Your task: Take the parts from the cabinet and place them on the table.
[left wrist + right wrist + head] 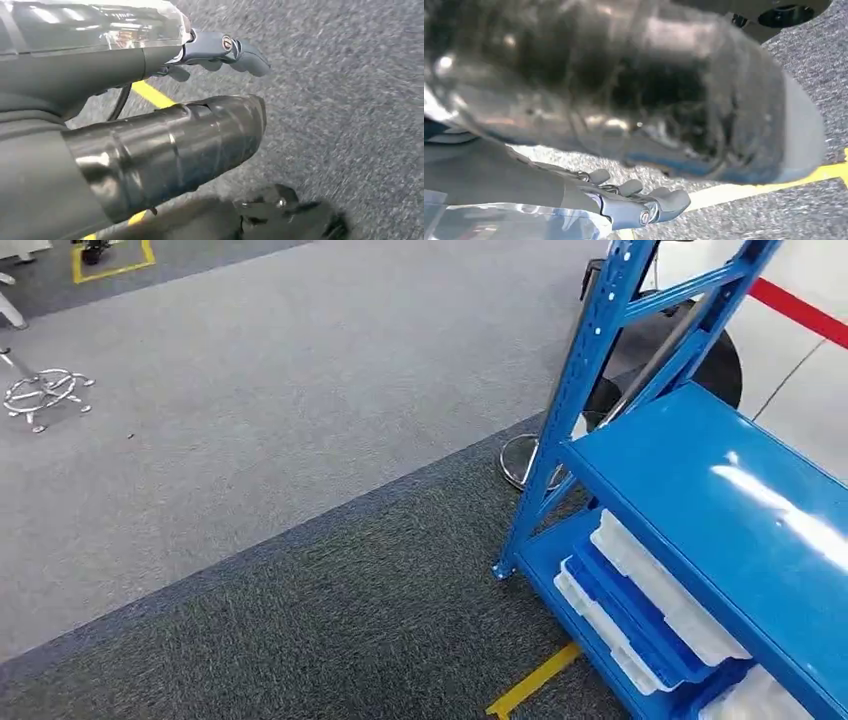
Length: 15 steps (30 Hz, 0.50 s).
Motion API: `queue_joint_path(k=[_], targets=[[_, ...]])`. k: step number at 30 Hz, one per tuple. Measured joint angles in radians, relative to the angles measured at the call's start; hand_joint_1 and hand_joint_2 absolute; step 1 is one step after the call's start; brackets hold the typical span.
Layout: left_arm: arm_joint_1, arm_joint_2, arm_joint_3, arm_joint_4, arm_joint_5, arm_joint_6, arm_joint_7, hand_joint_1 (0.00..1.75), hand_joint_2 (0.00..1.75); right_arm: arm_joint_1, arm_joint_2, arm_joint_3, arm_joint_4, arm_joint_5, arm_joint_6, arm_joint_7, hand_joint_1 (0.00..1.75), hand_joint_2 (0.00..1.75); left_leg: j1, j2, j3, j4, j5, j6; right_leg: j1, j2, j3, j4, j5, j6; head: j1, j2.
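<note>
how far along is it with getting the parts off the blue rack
Blue and white trays lie on the rack's lower shelf. The left hand and right hand hang over carpet holding nothing. No table is in sight, so this fits either before a pick or between trips.

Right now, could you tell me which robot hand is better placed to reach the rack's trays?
Likely the right robot hand: the blue rack with its trays stands to the robot's right. The left robot hand also hangs empty.
</note>
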Motion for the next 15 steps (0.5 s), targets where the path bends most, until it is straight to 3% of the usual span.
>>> queue_joint_path(k=[1,2,4,6,7,9,10,11,12,13,14,15], targets=[[0.003,0.000,0.000,0.000,0.000,0.000,0.002,0.00,0.00,0.000,0.000,0.000,0.000,0.000,0.000,0.000,0.00,0.00,0.000,-0.053,0.013,-0.037,-0.007,0.006,0.000,0.008,-0.005,0.002,0.000,0.003,0.001,0.000],[0.002,0.000,0.000,0.000,0.000,0.002,0.003,0.00,0.00,-0.002,0.000,0.000,0.000,0.001,0.001,0.000,0.00,0.00,0.002,-0.057,0.015,-0.057,-0.006,0.005,0.001,0.021,-0.012,0.008,0.001,0.012,0.000,0.000],[-0.001,0.000,0.000,0.000,0.000,0.003,0.003,0.00,0.00,0.001,0.000,0.001,0.000,0.002,-0.002,0.001,0.00,0.00,-0.006,-0.037,0.017,-0.052,-0.006,0.009,-0.009,0.043,-0.018,0.001,0.008,0.026,0.000,0.000],[0.001,-0.003,0.001,0.000,0.000,0.003,0.003,0.00,0.00,0.004,0.000,0.002,0.000,0.002,-0.003,0.003,0.00,0.00,-0.001,-0.013,0.021,-0.066,0.003,0.022,-0.006,0.068,-0.020,-0.012,0.017,0.043,0.000,0.000],[-0.002,-0.007,0.001,0.000,0.000,0.003,0.003,0.00,0.00,0.002,0.000,0.002,0.000,0.002,-0.009,0.008,0.00,0.00,0.005,0.001,0.025,-0.081,0.014,0.028,-0.009,0.053,-0.024,0.008,0.001,0.045,0.000,0.000],[-0.002,-0.009,0.001,0.000,0.000,0.005,0.004,0.00,0.00,-0.001,0.003,0.002,0.000,0.002,-0.019,0.011,0.00,0.00,0.004,0.028,0.023,-0.084,0.014,0.031,-0.003,-0.031,-0.091,0.145,-0.081,0.049,0.003,0.000],[0.000,-0.009,0.001,0.000,0.000,0.005,0.006,0.00,0.00,-0.002,0.005,0.002,0.000,0.002,-0.023,0.016,0.00,0.00,0.001,0.046,0.024,-0.084,0.012,0.033,-0.003,-0.058,-0.130,0.228,-0.115,0.051,0.003,0.000],[0.002,-0.009,0.001,0.000,0.000,0.005,0.006,0.00,0.00,-0.002,0.005,0.002,0.000,0.002,-0.025,0.016,0.00,0.00,-0.001,0.061,0.025,-0.084,0.010,0.035,-0.004,-0.071,-0.152,0.275,-0.128,0.051,0.003,0.000],[0.004,-0.009,0.001,0.000,0.000,0.005,0.008,0.00,0.00,-0.001,0.006,0.002,0.000,0.002,-0.026,0.017,0.00,0.00,-0.001,0.076,0.026,-0.083,0.009,0.034,-0.006,-0.079,-0.151,0.276,-0.117,0.053,0.002,0.000],[0.003,-0.009,0.001,0.000,0.000,0.005,0.008,0.00,0.00,0.000,0.007,0.002,0.000,0.002,-0.029,0.018,0.00,0.00,-0.001,0.088,0.028,-0.083,0.007,0.033,-0.007,-0.086,-0.125,0.231,-0.086,0.053,0.003,0.000],[0.001,-0.009,0.001,0.000,0.000,0.005,0.008,0.00,0.00,0.001,0.007,0.002,0.001,0.002,-0.031,0.018,0.00,0.00,-0.001,0.099,0.030,-0.081,0.004,0.031,-0.009,-0.096,-0.079,0.150,-0.046,0.053,0.003,0.000],[-0.001,-0.010,0.001,0.000,0.000,0.005,0.008,0.00,0.00,0.000,0.007,0.002,0.001,0.002,-0.032,0.018,0.00,0.00,-0.001,0.107,0.033,-0.079,0.001,0.028,-0.008,-0.121,-0.029,0.064,-0.012,0.051,0.003,0.000]])
